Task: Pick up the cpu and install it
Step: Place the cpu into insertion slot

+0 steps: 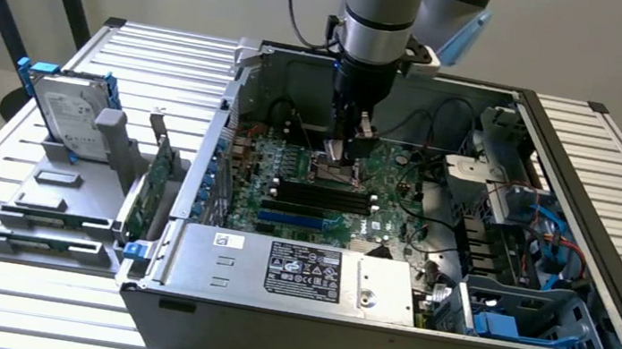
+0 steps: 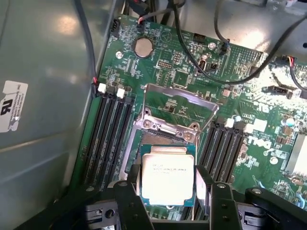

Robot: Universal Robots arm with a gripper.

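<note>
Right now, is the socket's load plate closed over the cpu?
No, the load plate stands hinged up, leaving the cpu with its silver top uncovered.

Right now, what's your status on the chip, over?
Gripper shut on chip, pads on two opposite edges. Chip at the socket, seated or not unclear. Socket cover raised, nothing across the chip.

The hand (image 2: 168, 181) grips a silver-topped chip (image 2: 168, 168) by two opposite edges, just over the socket (image 2: 149, 137) on the green circuit board (image 2: 188, 73). The socket's metal cover (image 2: 178, 101) stands raised.
</note>
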